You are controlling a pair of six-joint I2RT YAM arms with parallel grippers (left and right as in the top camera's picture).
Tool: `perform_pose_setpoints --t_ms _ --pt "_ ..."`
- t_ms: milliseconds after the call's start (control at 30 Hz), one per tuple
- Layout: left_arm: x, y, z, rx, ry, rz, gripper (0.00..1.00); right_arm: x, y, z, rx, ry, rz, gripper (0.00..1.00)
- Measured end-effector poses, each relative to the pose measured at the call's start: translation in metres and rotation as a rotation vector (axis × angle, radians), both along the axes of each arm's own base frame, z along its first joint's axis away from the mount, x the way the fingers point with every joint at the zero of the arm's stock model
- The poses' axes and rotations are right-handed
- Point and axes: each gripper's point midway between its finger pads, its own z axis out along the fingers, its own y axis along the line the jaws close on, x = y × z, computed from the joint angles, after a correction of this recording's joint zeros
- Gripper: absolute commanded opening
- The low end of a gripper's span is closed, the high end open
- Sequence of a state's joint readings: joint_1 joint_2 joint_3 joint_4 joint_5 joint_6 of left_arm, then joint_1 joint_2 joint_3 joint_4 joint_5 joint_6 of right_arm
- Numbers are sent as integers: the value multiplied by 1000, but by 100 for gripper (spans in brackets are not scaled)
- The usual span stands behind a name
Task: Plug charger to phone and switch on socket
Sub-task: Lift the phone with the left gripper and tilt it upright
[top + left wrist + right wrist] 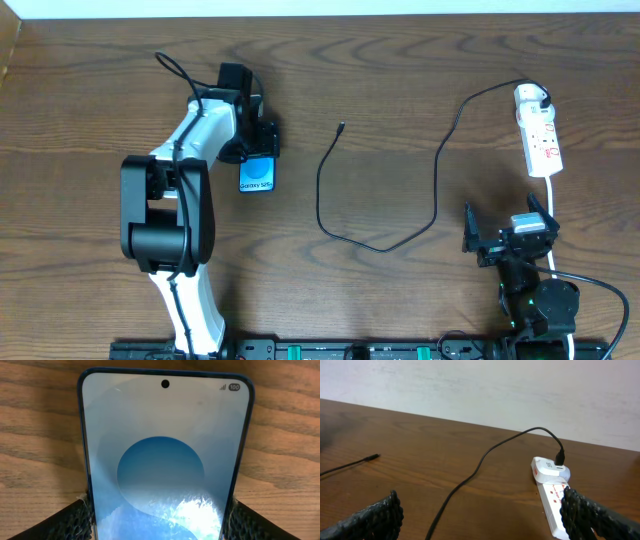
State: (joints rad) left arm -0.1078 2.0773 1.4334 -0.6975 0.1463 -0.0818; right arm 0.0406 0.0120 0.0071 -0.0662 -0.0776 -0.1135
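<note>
Left gripper (257,155) jaws closed on phone (160,450) long edges; right gripper (480,512) jaws wide apart, empty, near socket (552,502); charger (380,245) plugged into socket, tip lying loose

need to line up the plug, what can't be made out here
- phone charging port: cut off by bottom edge in left wrist view; edge-on overhead
- power strip switch position: too small overhead; partly behind right pincer's finger in right wrist view

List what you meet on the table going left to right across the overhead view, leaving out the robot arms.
phone → charger connector tip → socket
</note>
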Motion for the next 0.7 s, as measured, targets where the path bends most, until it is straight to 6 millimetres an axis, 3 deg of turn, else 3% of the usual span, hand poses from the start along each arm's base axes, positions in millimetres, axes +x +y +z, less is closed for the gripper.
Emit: perform_pose_setpoints --t_ms 700 --pt "-6 -2 -4 58 -14 -25 86 0 0 0 0 0 0 99"
